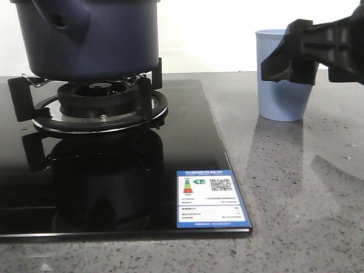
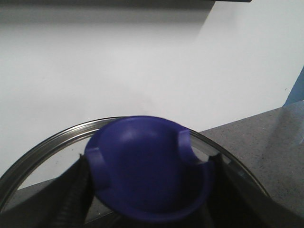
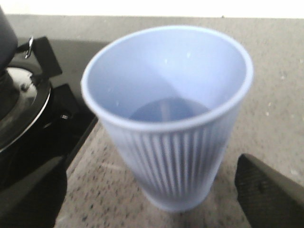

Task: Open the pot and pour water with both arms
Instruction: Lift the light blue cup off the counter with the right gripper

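Observation:
The dark navy-blue pot (image 1: 85,34) stands on the burner at the back left, its stubby side handle (image 1: 62,20) pointing toward me; its top is cut off. My left gripper (image 2: 149,199) is shut on the blue knob (image 2: 147,166) of a glass lid with a steel rim (image 2: 47,142), held up against the white wall; it is out of the front view. The light blue ribbed cup (image 1: 282,102) stands on the counter at the right. My right gripper (image 1: 287,60) is open, with a finger on each side of the cup (image 3: 166,95), apart from it.
A black glass hob (image 1: 187,142) with a metal burner grate (image 1: 96,105) fills the left. An energy label sticker (image 1: 209,199) lies at its front right corner. Grey speckled counter (image 1: 296,187) lies to the right and front. A white wall stands behind.

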Robot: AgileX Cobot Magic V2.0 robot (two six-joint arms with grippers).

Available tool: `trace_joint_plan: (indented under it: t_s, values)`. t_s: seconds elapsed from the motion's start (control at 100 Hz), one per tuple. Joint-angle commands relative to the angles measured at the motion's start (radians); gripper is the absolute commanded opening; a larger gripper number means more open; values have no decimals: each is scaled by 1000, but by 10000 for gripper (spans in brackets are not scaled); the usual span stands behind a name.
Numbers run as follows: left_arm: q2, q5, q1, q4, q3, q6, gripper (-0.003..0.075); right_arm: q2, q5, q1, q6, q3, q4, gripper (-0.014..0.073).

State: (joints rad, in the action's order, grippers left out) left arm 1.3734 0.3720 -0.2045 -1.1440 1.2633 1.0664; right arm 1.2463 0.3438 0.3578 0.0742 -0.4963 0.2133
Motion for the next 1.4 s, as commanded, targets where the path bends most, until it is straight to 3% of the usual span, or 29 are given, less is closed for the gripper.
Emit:
trace_joint_plan:
  t_s: [0.0,0.35,0.92,1.01,1.25,1.39]
  values:
    - [-37,-51,3,-49,42,1,398,17,147,2,14,-31,-18,627]
    - [-37,-106,3,-59,42,1,398,126,278,17,14,-31,-23,626]
    - [-37,-173,4,-117,42,1,398,170,365,34,-39,-31,-47,619]
    - [-37,-173,4,-117,42,1,398,170,365,34,-39,-31,-47,579]
    - [-37,-173,4,-118,42,1,398,170,367,34,-39,-31,-47,367]
    - [-39,-173,9,-118,42,1,398,170,367,34,-39,-31,-47,347]
